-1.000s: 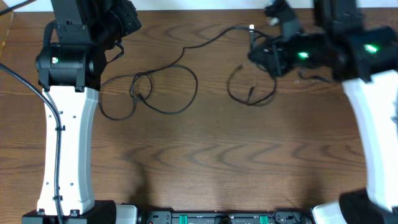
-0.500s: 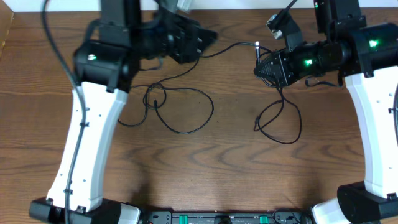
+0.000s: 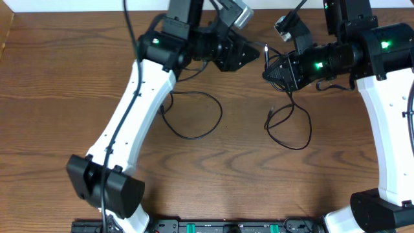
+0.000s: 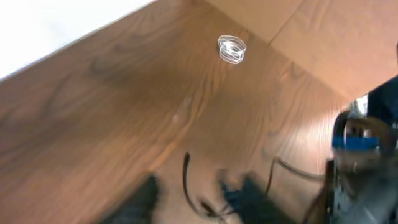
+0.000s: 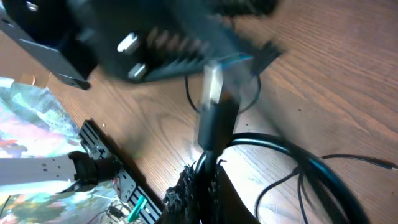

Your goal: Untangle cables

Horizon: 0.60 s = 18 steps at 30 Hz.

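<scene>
Across mid-frame overhead, thin black cables (image 3: 191, 138) lie in two loose loops on the brown wooden table (image 3: 65, 97). Our right gripper (image 3: 266, 66) pinches one black plug (image 5: 214, 121); the left gripper (image 3: 253, 55) is partly spread. We judge the cord light and limp, best held at its plugs.

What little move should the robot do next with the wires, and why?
Probably close the left end effector on the cable strand between its fingers: the right end effector grips a plug, so both could then pull apart.
</scene>
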### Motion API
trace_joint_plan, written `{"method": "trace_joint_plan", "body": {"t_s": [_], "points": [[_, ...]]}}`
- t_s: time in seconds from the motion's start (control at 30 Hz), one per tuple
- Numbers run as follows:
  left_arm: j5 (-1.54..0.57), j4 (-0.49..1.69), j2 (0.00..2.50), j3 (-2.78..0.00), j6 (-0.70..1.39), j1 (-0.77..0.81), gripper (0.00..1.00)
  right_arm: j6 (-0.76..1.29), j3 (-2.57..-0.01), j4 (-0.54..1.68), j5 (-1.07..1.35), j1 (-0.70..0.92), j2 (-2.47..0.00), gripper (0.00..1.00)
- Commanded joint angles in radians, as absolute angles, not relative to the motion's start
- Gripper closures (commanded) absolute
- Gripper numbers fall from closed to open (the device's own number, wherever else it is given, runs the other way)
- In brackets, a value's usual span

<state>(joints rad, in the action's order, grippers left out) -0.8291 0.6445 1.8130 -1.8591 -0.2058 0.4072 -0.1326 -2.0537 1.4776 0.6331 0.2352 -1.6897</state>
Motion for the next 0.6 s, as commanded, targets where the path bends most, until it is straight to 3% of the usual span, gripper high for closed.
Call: {"method": "trace_joint_plan", "body": {"t_s": [0.0,0.3,0.57], "points": [[-0.846,0.585,1.81,-1.867,-0.22,0.421,0.92,-0.155,-2.056,1.482,0.646,0.244,-1.678,0.99],[-0.824,0.309,1.805,-1.867,0.138,0.342,0.93,-0.089,-1.963,1.48,0.523,0.243,-1.678,0.99],[-0.7,0.293,1.803,-1.867,0.3,0.249,0.92,-0.008,-1.878,1.432,0.387,0.222,-1.678,0.99]]}}
